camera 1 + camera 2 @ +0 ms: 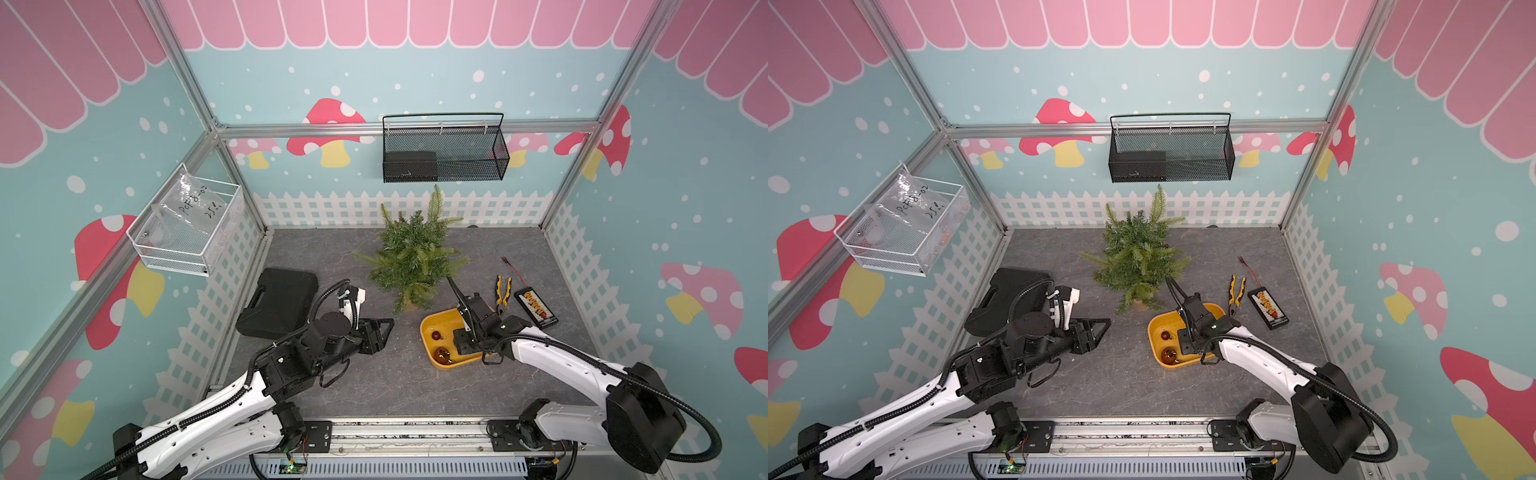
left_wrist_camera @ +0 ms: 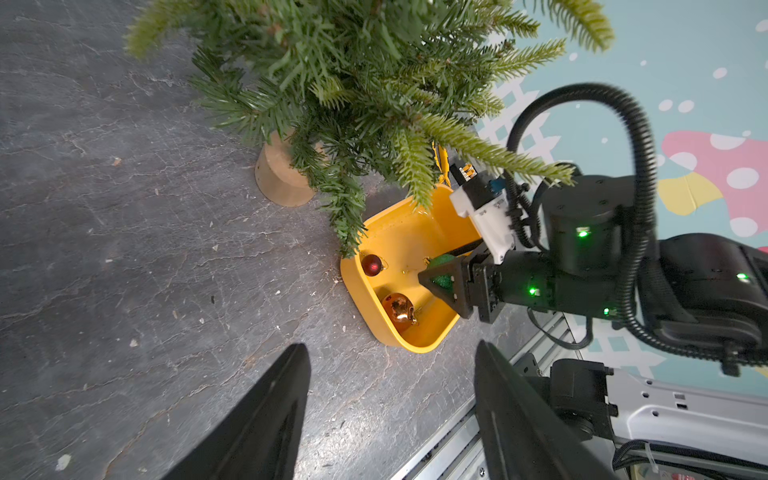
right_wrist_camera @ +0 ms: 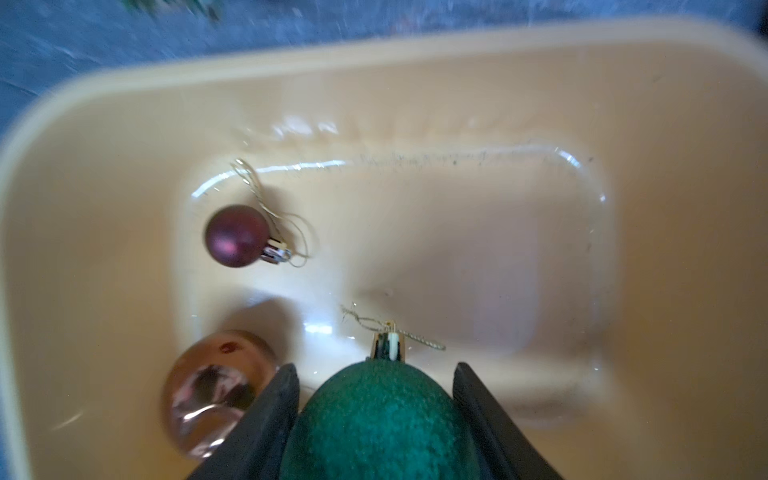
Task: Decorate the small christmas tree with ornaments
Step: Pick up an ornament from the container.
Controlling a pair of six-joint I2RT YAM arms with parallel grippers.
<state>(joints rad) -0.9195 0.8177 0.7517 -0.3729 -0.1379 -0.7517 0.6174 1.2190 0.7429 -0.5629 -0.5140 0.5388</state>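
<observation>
small christmas tree (image 1: 411, 257) upright on its tan base toward the back of the grey table (image 1: 415, 395), its branches bare of any ornament in both top views. just in front of it, on the right arm's side, sits the yellow tray (image 1: 424, 336), which holds all three ornaments: the dark red bauble (image 3: 237, 235) lying free with its string loop beside it, the copper bauble (image 3: 208, 395) near a corner, and the green bauble (image 3: 382, 424). the right gripper (image 3: 374, 368) reaches down into the tray. its jaws stand on either side of the green bauble and appear to press both flanks, a grip as far as the right wrist view shows, with the bauble's cap and loop pointing away from the wrist. the left gripper (image 2: 391, 345) hovers over bare table to the left of tree and tray, well apart from both, jaws wide apart and empty. judged progress: at the very start – nothing hangs on the tree yet, and the first pick is in hand. left to do: lift the green bauble out, hang it on a branch – then the same for the copper and dark red ones.
</observation>
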